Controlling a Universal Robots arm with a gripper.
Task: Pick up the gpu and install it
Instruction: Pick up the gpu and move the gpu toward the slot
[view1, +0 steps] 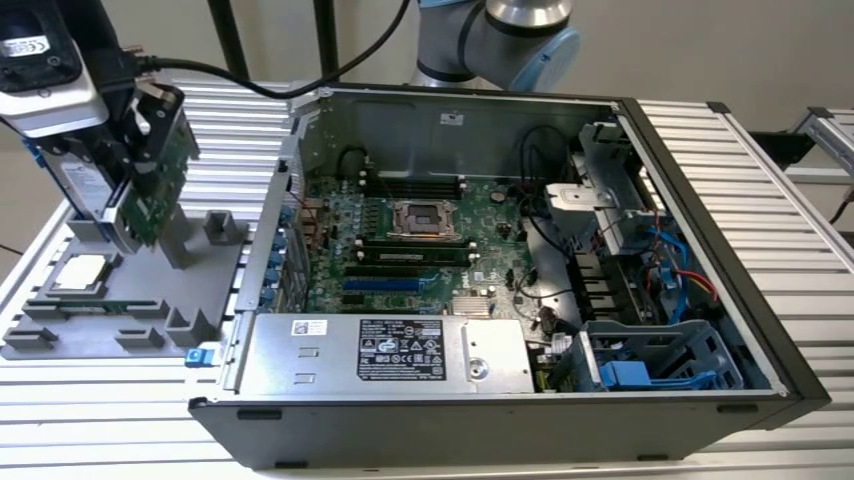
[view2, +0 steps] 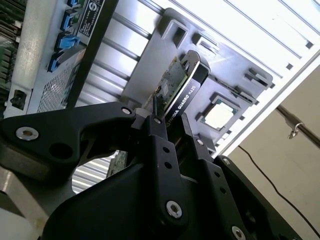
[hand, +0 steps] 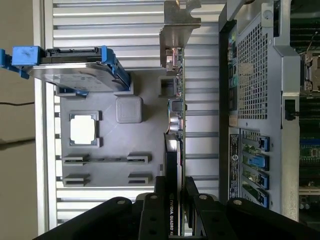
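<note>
In the exterior view, the gripper (view1: 138, 150) hangs at the upper left of the frame, its claw closed on the gpu (view1: 150, 205), which stands upright on edge with its green board showing; the card's lower end sits just above the grey tray (view1: 94, 325), close to a grey post, and whether it touches the tray cannot be told. A processor chip (view1: 83, 272) lies in a tray recess in the left part of the frame, and the open computer case (view1: 694, 250) takes up the centre and right, with its motherboard (view1: 400, 250) exposed and a silver power supply (view1: 387, 350) along the lower middle. In the second wrist view, the black fingers (view2: 159, 137) pinch the gpu (view2: 182, 82) by its edge, over the tray (view2: 240, 95) and the processor chip (view2: 220, 114). In the first wrist view, the gpu (hand: 175, 115) shows edge-on, clamped, with its silver bracket (hand: 179, 25) at the far end, between the case (hand: 250, 100) and a hard drive (hand: 75, 67) with blue clips
</note>
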